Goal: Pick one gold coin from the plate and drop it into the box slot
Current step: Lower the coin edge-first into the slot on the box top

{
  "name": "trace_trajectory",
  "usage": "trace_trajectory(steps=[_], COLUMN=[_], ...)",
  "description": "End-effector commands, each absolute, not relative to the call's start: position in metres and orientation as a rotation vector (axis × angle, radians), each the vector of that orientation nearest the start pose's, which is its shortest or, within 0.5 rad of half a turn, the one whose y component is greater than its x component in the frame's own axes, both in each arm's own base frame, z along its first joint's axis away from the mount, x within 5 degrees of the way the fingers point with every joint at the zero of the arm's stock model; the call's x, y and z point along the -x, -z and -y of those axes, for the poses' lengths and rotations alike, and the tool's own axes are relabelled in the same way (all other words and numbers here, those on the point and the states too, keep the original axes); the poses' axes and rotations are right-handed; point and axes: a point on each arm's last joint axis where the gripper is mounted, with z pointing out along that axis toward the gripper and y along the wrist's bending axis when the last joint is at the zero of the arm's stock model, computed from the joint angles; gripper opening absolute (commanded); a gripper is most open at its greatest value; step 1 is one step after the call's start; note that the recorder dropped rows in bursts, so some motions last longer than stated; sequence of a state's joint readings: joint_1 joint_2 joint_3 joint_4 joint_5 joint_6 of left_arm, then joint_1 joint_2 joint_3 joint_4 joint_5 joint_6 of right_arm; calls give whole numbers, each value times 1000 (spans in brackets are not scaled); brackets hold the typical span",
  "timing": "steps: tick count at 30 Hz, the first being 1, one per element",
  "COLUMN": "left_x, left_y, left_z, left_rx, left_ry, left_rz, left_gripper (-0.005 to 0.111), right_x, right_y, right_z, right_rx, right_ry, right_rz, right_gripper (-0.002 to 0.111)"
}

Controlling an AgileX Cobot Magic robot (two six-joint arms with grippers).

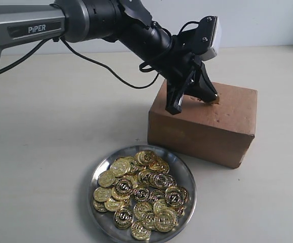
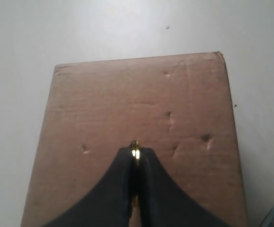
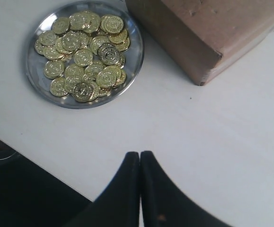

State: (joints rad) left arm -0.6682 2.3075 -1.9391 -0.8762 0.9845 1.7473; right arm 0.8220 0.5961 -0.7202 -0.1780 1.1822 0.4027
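On top of the box (image 2: 127, 99), the left claw (image 2: 135, 156) is closed on a single gold coin (image 2: 135, 146). The coin stands on edge, pinched between the two black fingertips. Only a thin bright rim of it shows past their ends. The fingertips press down at the box's top face, near its middle in the exterior view. They cover the slot, so it cannot be told whether the coin's edge has entered it. The left arm (image 1: 136, 25) is a black tube that slants down to the box from the upper left.

The box is plain reddish-brown cardboard, rectangular, with a matt surface. Its top is pocked with several small dents and faint creases. It sits on a pale, smooth table (image 1: 60, 126).

Just in front of the box, and well apart from the left claw, lies the plate (image 1: 182, 169). It is a round dish of shiny silver metal with a raised rim. It holds a heap of gold coins (image 1: 141, 195), embossed, glossy and overlapping.

The right claw (image 3: 140, 158) is shut with nothing between its fingers. Its two smooth black tips touch along their length. It hangs over bare table, away from both the plate and the box.
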Motion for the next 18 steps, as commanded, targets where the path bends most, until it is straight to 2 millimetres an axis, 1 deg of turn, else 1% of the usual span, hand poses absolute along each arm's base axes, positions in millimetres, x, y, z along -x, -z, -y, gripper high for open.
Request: trace_trajectory(steps=[1,18], left_x=[-359,-361], left_y=[-198,-192], left_z=[357,357], left_rx=[-2020,-2027], left_ry=[650,635], left_rz=[-1268,-1278], left_gripper=[0,0], right_x=[-65,-65], right_y=[-313,-313], right_z=[-48,-48], right_rx=[566,574], right_ry=[-249,-247], right_rz=[-2469,-2466], right_gripper=[0,0])
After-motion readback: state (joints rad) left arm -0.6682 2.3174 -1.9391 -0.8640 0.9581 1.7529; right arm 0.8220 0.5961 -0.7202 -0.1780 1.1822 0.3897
